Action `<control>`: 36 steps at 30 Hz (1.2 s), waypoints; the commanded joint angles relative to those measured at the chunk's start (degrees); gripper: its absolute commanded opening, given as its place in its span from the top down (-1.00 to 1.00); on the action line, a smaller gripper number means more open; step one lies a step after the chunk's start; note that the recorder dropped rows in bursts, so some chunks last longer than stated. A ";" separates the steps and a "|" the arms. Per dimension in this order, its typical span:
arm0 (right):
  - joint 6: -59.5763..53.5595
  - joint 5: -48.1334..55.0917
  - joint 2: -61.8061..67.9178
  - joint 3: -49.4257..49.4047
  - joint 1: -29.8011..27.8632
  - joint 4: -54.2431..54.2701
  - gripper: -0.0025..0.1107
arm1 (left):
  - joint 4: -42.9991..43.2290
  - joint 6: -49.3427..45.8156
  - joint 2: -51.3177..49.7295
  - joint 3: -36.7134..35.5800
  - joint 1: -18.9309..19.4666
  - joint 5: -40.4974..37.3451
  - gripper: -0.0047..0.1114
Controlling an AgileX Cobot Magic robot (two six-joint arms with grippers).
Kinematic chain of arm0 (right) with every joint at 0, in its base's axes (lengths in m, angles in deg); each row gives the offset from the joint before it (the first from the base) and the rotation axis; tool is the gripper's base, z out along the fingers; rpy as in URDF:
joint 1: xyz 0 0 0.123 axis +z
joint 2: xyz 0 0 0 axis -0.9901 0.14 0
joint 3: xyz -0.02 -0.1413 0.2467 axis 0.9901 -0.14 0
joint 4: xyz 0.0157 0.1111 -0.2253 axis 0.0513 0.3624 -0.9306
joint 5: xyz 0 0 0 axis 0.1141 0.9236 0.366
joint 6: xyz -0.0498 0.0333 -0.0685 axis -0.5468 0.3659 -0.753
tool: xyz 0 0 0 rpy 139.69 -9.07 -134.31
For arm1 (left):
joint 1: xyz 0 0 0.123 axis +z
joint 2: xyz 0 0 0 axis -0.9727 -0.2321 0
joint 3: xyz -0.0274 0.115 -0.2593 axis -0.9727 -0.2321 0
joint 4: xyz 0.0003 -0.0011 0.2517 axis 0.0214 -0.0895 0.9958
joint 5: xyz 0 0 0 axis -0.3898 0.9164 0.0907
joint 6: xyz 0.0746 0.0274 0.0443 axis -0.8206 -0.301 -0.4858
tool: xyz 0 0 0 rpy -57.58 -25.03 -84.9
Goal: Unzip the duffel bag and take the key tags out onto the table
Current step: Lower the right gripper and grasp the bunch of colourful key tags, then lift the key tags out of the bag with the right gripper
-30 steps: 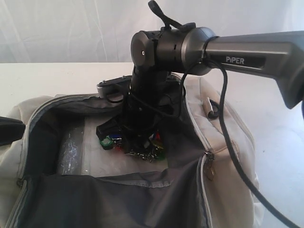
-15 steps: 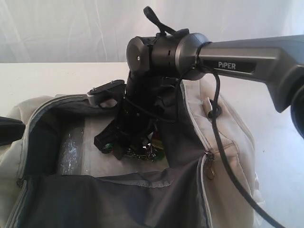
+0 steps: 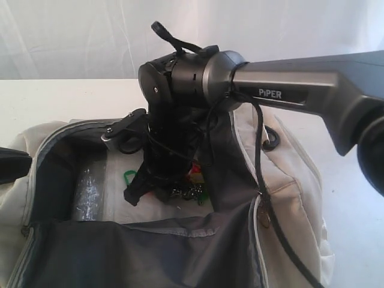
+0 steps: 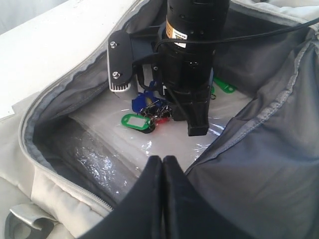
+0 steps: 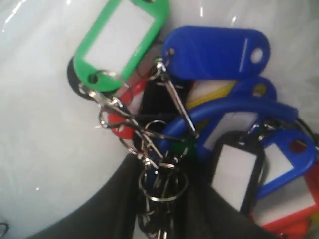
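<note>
The cream duffel bag (image 3: 288, 174) lies unzipped on the white table (image 3: 60, 99), its dark grey lining spread wide. My right arm reaches down into it. The right gripper (image 5: 162, 174) is shut on the metal rings of the key tags (image 5: 209, 55), a bunch of green, blue, red and black tags lying on the bag floor (image 3: 193, 185). The left wrist view shows the tags (image 4: 144, 112) beside one right finger (image 4: 197, 122). My left gripper (image 4: 163, 159) hovers shut over the bag's left end with nothing between its fingers.
A clear plastic sheet (image 3: 90, 195) covers the bag floor under the tags. The right arm's black cable (image 3: 264, 198) hangs over the bag's right wall past a zipper pull (image 3: 264, 217). A white curtain (image 3: 72, 36) closes the back.
The right wrist has sunk a little inside the bag and turned, and the bunch of tags has shifted with the fingers. The left gripper has stayed in place.
</note>
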 commanded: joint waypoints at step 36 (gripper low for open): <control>0.23 -0.82 -22.56 -0.68 0.05 0.56 0.96 | -0.77 0.15 0.42 -0.38 -0.24 -0.24 0.92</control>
